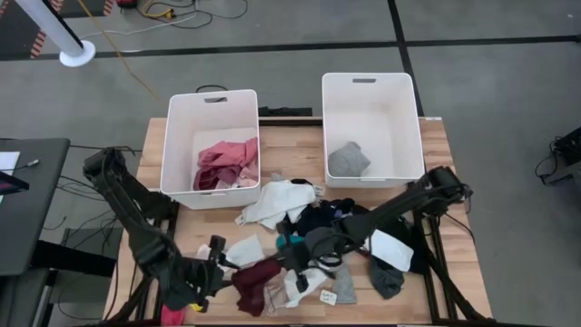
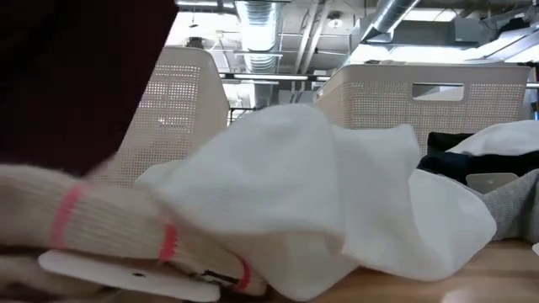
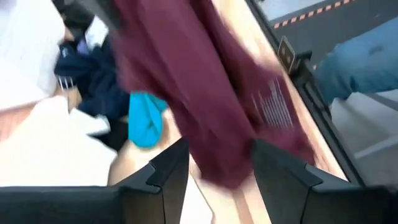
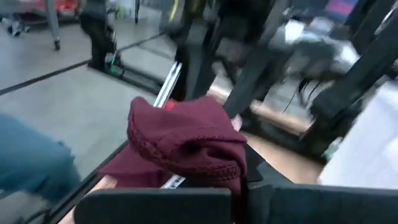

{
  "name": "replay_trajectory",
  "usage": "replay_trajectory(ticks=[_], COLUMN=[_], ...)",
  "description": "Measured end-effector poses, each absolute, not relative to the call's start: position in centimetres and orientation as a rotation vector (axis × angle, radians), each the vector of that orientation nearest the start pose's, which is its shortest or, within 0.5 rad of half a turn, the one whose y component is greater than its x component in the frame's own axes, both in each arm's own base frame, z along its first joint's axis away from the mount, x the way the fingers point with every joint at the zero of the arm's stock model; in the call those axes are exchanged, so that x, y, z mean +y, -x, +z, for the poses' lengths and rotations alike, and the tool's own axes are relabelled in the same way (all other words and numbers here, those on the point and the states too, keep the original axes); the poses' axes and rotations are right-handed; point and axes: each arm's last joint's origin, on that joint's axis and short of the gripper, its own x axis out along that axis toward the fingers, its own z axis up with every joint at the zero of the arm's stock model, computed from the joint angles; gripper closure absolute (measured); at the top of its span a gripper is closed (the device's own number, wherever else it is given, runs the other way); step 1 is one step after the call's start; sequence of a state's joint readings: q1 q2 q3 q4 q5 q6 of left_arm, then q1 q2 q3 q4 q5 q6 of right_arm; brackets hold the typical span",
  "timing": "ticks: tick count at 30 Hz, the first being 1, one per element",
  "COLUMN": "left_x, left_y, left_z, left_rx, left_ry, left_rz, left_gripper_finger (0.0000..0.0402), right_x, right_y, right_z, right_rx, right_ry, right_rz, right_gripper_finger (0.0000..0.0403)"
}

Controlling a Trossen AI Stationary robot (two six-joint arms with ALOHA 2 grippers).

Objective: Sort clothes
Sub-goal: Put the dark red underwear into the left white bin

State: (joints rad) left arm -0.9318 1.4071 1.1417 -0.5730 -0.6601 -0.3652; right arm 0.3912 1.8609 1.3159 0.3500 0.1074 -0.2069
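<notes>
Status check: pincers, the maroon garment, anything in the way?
Right pincer shut on maroon garment, front of table. Left pincer open beside it, fabric between its fingers. Loose clothes pile crowds around.

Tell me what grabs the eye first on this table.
The heap of mixed clothes spread across the table's near half stands out first, with both arms reaching into it. The right gripper is shut on a maroon garment, which hangs in front of the open left gripper. Behind the heap stand two white bins: the left bin holds pink pieces, the right bin a grey one.
</notes>
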Motion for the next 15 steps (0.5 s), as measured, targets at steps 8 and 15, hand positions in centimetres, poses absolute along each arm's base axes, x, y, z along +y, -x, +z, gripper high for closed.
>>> replay_trajectory(ticks=[8,15], left_x=[-21.8,-21.3], left_y=[-17.5,-16.8], left_z=[25.9,22.4], left_rx=[0.666,0.661], left_ry=[-0.192,-0.129], left_rz=[-0.053,-0.013], left_gripper_finger=[0.0237,0.0237], right_x=[13.4,10.7], right_y=[-38.3,-37.1], right_z=[31.4,34.6], right_rx=[0.044,-0.036], right_ry=[0.296,0.318], right_rz=[0.246,0.178], right_gripper_finger=[0.04,0.04])
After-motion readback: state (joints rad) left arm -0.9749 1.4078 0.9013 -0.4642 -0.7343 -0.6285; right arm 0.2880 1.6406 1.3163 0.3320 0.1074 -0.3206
